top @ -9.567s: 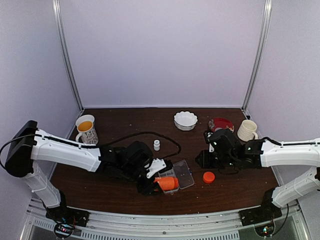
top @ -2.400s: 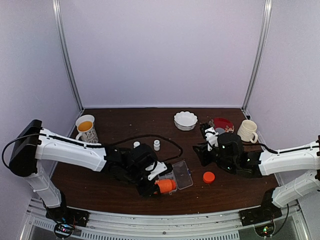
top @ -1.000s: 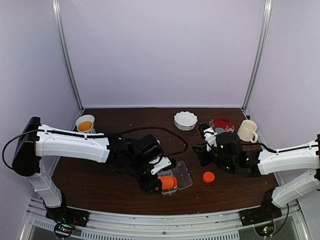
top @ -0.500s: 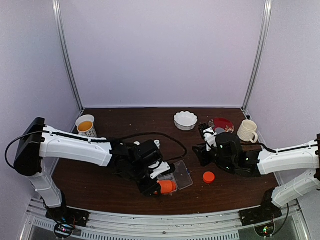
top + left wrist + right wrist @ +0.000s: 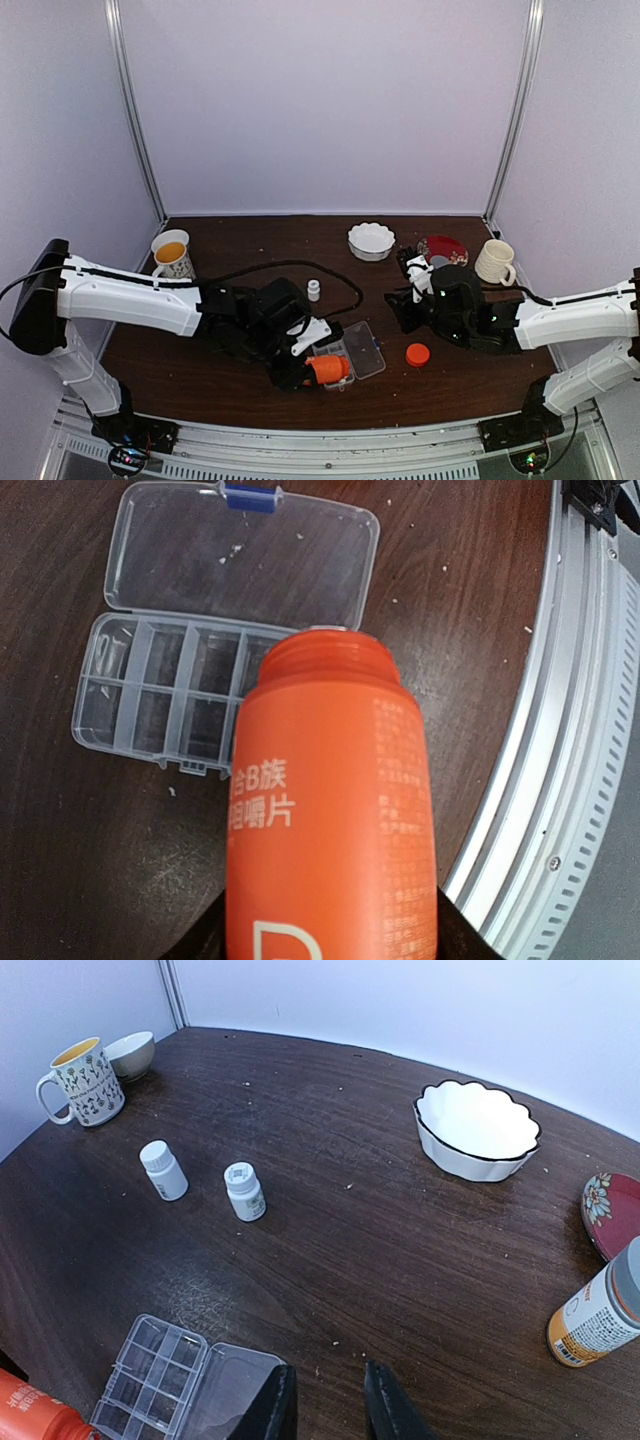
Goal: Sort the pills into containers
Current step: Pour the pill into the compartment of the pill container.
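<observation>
My left gripper [image 5: 303, 372] is shut on an uncapped orange bottle [image 5: 328, 369], which lies tilted with its mouth toward the clear organiser box [image 5: 362, 350]. In the left wrist view the orange bottle [image 5: 330, 810] fills the middle. Its mouth overlaps the right end of the containers [image 5: 165, 695], and the hinged lid [image 5: 240, 555] lies open flat behind them. No pills show in the cells, and the bottle's inside is hidden. My right gripper [image 5: 328, 1372] hangs open over bare table, just right of the box's lid [image 5: 225, 1390], with nothing between its fingers.
An orange cap [image 5: 418, 353] lies right of the box. Two small white bottles [image 5: 163, 1169] [image 5: 245, 1191] stand behind it. Farther back are a white scalloped bowl [image 5: 371, 240], a red plate [image 5: 443, 248], a cream mug [image 5: 494, 260] and a patterned mug [image 5: 172, 257]. The metal front rail [image 5: 560, 730] runs close by.
My left arm has drawn back a little to the left with the orange bottle. The right arm has risen a little.
</observation>
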Available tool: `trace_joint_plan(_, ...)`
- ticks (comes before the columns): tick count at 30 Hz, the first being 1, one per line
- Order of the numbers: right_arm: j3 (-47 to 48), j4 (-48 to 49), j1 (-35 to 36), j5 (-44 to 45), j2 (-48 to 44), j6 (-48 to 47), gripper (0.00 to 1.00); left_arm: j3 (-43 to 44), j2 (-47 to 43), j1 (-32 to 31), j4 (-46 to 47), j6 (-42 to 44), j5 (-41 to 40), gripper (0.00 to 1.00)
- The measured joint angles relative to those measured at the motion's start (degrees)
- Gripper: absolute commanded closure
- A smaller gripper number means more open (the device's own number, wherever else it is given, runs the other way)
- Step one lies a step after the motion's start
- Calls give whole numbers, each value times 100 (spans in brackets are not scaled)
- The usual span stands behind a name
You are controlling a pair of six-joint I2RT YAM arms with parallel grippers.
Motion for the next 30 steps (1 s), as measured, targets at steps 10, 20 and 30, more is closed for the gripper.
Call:
trace_joint_plan(10,20,-11,0,0,2,0,76,-2,-72,0,-28,-57,-2,100)
trace_joint_plan(20,28,-15,0,0,31,0,76,-96,-74,-11,-181,-236,-81,100)
trace_joint_plan(30,31,-20,0,0,57,-2,76,-98,-133,-35,-256,-310,-46,100)
